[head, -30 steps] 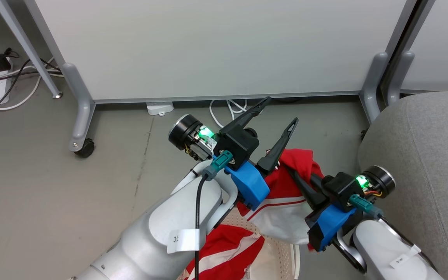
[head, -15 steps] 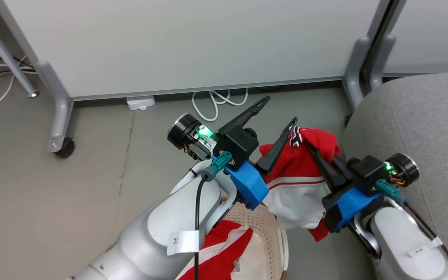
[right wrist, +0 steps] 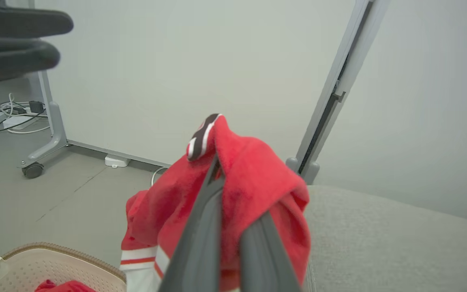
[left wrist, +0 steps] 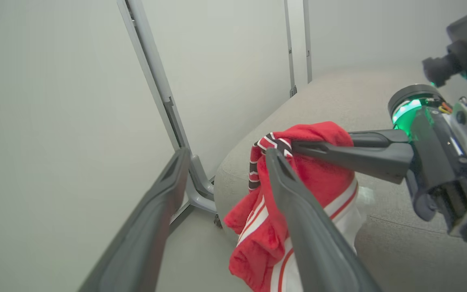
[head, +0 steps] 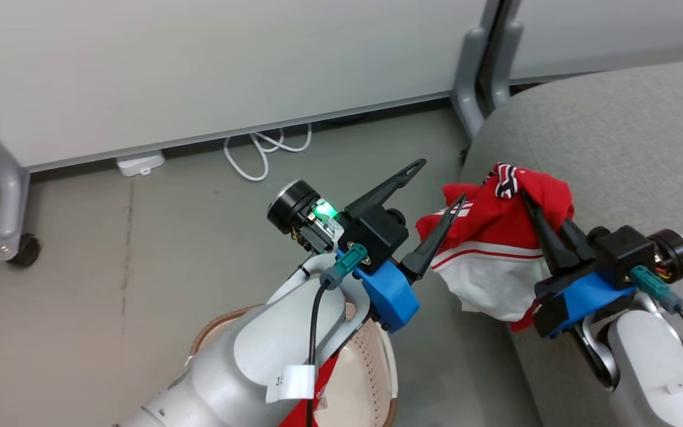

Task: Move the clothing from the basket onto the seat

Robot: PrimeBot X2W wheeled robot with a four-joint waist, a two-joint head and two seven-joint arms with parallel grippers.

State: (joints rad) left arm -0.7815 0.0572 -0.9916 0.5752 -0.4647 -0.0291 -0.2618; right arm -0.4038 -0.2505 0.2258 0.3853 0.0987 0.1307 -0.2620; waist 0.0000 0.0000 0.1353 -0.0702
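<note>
Red garment (head: 495, 237): bunched, white-striped, hanging from right fingers (head: 546, 240). Fingers pressed together, pinching fold near striped collar; cloth draped over both tips. Position: in air at near edge of grey seat (head: 614, 136), lower white part dangling beside seat's side.
Left fingers (head: 389, 185): spread wide, holding nothing; lower finger just beside garment's left edge, contact unclear.
Second red garment (right wrist: 61, 286): inside cream basket (right wrist: 59, 259) on floor, under left forearm in head view.
</note>
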